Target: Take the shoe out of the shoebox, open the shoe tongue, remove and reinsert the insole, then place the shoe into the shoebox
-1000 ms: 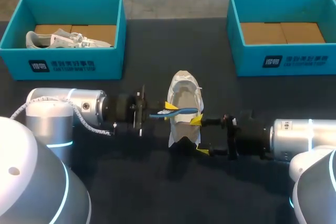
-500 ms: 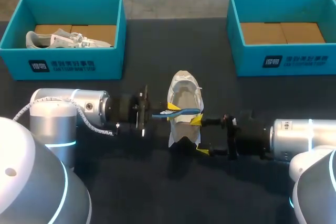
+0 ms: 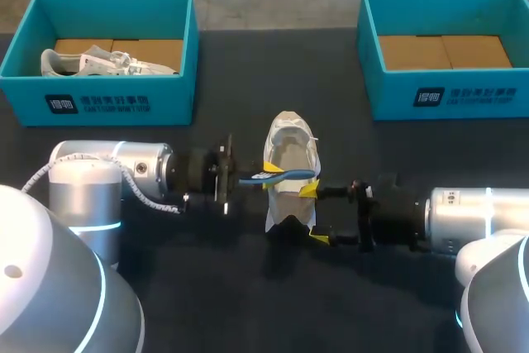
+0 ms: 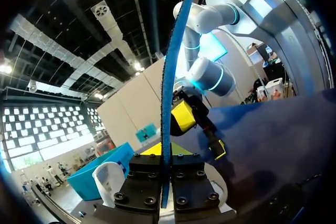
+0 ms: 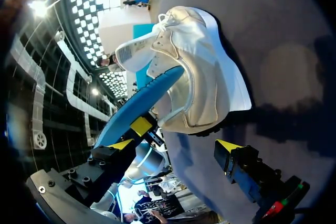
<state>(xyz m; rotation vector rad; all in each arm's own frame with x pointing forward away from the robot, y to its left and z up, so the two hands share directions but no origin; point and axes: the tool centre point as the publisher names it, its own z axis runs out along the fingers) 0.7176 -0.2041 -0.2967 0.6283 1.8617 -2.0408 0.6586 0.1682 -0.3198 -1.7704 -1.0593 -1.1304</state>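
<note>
White shoe [image 3: 289, 150] upright mid-bench [image 3: 248, 80], toe toward far edge, between 2 teal shoeboxes, well apart from both. Left tool [image 3: 266, 173] clamped on blue insole [image 3: 291, 176]; insole's far end lies across shoe opening. Right tool [image 3: 312, 214] spread wide at heel: 1 tip against shoe's side, other just off sole, not gripping. Left shoebox [image 3: 99, 103] holds second white shoe [image 3: 91, 62]. Right shoebox [image 3: 446, 97] shows brown cardboard floor.
</note>
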